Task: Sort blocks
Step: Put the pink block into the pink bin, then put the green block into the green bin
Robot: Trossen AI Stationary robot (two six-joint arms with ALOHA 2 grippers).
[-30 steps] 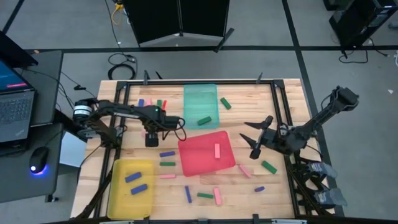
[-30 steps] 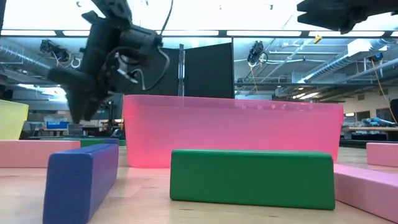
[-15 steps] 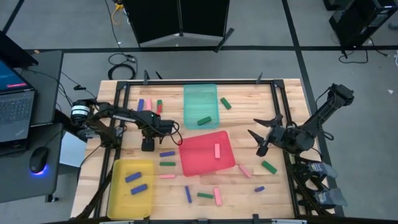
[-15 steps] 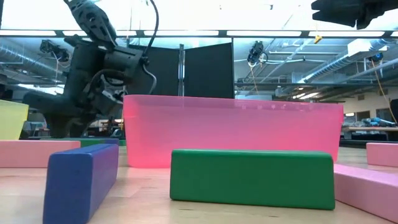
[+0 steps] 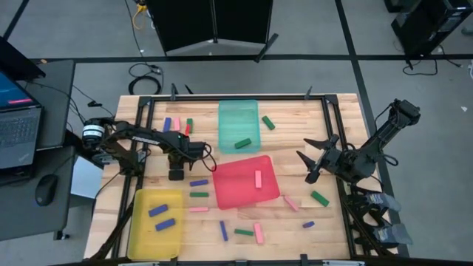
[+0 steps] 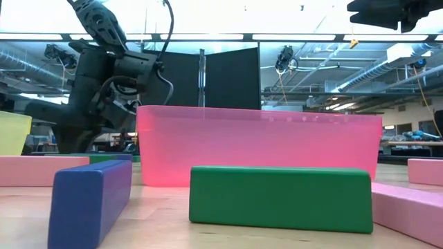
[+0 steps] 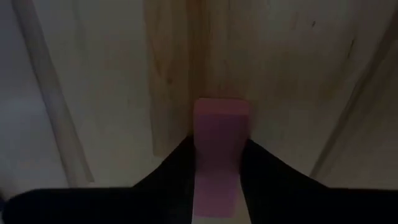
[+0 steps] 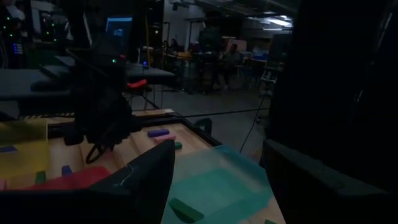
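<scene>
Premises: an open-plan robotics lab or workshop, not a home. The pale wooden slatted worktable [image 5: 295,229] sits inside a black metal frame [image 5: 331,118] on grey carpet-tiled flooring [image 5: 89,29]. An open laptop with a lit screen [image 5: 16,111] and a black computer mouse [image 5: 45,189] occupy a dark side desk. Black cables [image 5: 145,72] lie loose on the floor. Overhead, long strip ceiling lights [image 6: 291,37] and exposed silver ductwork [image 6: 370,66] are visible. A black freestanding partition panel [image 6: 232,77] stands behind the table.

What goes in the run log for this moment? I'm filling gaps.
left gripper: shut on pink block, low over table | right gripper: open, empty, raised right of red tray
</scene>
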